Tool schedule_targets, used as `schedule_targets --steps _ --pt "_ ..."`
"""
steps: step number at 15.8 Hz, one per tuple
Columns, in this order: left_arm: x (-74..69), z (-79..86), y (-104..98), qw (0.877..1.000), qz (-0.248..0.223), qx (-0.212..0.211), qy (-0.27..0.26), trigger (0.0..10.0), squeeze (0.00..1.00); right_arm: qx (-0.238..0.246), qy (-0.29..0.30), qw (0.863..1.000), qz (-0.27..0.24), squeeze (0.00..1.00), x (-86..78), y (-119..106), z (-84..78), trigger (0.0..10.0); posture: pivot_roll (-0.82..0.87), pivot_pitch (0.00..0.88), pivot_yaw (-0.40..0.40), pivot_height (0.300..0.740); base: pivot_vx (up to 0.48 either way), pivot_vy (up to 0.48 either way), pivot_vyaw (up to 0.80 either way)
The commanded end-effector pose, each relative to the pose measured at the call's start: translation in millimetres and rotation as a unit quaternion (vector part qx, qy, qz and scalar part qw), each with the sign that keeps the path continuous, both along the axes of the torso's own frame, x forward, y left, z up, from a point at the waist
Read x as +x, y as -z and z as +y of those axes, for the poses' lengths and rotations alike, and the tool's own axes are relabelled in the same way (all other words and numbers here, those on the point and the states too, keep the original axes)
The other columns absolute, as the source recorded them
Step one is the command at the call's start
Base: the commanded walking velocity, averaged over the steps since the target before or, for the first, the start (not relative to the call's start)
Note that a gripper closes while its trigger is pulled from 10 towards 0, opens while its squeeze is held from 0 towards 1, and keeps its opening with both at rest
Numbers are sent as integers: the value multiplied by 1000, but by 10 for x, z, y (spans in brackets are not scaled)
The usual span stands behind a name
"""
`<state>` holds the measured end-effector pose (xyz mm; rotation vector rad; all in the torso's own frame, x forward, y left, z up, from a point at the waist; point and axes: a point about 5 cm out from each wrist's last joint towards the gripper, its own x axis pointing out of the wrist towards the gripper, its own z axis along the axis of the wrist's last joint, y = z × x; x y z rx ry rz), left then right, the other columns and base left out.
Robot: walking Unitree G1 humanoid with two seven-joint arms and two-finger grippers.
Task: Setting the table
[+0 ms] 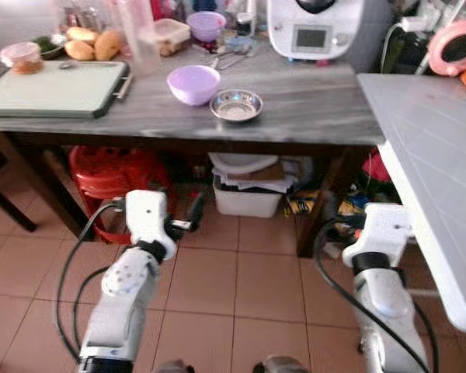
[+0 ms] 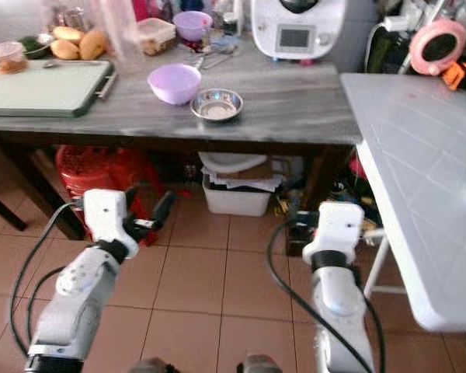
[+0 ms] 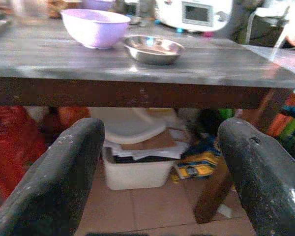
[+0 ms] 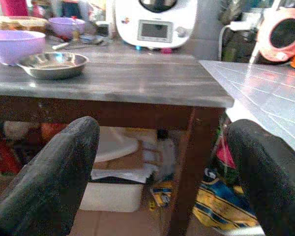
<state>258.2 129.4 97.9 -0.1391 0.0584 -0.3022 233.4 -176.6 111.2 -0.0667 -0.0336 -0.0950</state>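
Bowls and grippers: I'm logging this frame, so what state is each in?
Lavender bowl: upright on the grey table, looks empty.
Steel bowl: upright beside it, close or touching.
Left gripper: open, holding nothing, in front of the table edge.
Right gripper: open, holding nothing.

Two silver-white arms are seen in the lower half of the head views, each capped by a boxy white wrist block. Black cables are looped beside the left arm (image 1: 128, 287) and the right arm (image 1: 382, 287). Rounded, scuffed black fingers (image 3: 59, 182) are shown in the wrist views' lower corners.
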Motion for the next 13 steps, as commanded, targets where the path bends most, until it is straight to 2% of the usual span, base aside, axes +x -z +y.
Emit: schedule_targets --steps 1,4,6,13 --pt "-6 -38 -36 1000 -4 -4 9 10000 0 -2 4 1000 -6 0 -5 -49 -40 10000 -51 0 29 740 0 -458 0" --pt "-8 -38 -40 1000 -4 -5 10 10000 0 -6 -1 1000 -3 0 -21 -45 -21 10000 -54 0 30 740 0 -456 0" --pt "-4 -39 -41 1000 -4 -6 12 10000 0 -6 -2 1000 -2 0 -24 -41 -21 10000 -56 0 30 740 0 -458 -506" --pt "17 -44 -52 1000 -6 -4 13 10000 0 -4 -9 1000 3 0 -16 -30 -16 10000 -56 0 28 740 0 -446 0"
